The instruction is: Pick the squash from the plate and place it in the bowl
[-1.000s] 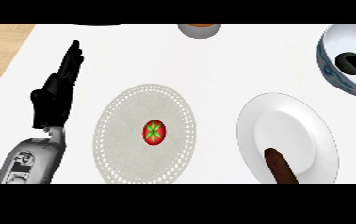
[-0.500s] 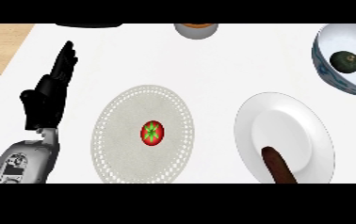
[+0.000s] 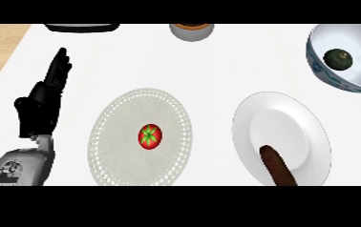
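My left hand point(image 3: 44, 102) rests far left of the white plate point(image 3: 282, 116), fingers straight and pressed together, holding nothing. My right hand is out of sight. The long dark brown thing on the plate's near side, which I take for the squash point(image 3: 278, 166), runs off the view's lower edge. The bowl point(image 3: 315, 54) sits up and right of the plate, with a round dark green thing point(image 3: 338, 57) inside. I expect the squash to be stiff, smooth-skinned and prone to rolling, so I'd wrap it across the middle.
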`<action>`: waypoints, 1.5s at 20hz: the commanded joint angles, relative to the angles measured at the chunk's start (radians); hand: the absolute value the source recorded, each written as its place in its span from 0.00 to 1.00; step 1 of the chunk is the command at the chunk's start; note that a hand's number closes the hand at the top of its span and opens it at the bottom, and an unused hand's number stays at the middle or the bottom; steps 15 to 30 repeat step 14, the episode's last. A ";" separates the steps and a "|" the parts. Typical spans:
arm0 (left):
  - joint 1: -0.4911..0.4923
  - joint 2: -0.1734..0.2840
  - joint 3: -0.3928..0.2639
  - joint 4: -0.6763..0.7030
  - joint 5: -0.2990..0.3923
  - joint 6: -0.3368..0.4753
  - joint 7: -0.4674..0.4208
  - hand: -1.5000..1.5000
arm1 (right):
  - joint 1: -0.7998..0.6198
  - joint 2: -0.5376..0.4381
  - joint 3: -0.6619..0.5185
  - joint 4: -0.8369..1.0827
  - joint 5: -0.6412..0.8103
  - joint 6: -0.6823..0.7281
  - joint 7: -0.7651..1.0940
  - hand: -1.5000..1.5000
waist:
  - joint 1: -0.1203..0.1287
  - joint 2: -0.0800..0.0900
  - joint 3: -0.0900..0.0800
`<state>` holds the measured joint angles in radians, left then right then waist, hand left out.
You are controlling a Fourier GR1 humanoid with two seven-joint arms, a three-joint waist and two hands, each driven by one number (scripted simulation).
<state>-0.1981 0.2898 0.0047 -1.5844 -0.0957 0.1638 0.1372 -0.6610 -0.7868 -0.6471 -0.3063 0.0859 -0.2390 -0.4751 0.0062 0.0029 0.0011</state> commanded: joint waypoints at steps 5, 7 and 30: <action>0.021 -0.027 -0.005 -0.070 -0.021 -0.002 0.053 0.50 | 0.212 0.064 0.004 -0.193 -0.104 0.172 -0.043 0.00 | -0.014 -0.008 -0.002; -0.046 -0.009 0.013 -0.031 -0.031 -0.006 0.084 0.50 | 0.283 0.073 -0.004 -0.244 -0.134 0.223 -0.053 0.00 | -0.020 -0.007 -0.002; -0.031 -0.025 0.039 -0.008 -0.039 -0.025 0.051 0.50 | 0.451 0.214 0.045 -0.582 -0.176 0.151 0.041 0.00 | -0.014 -0.005 -0.002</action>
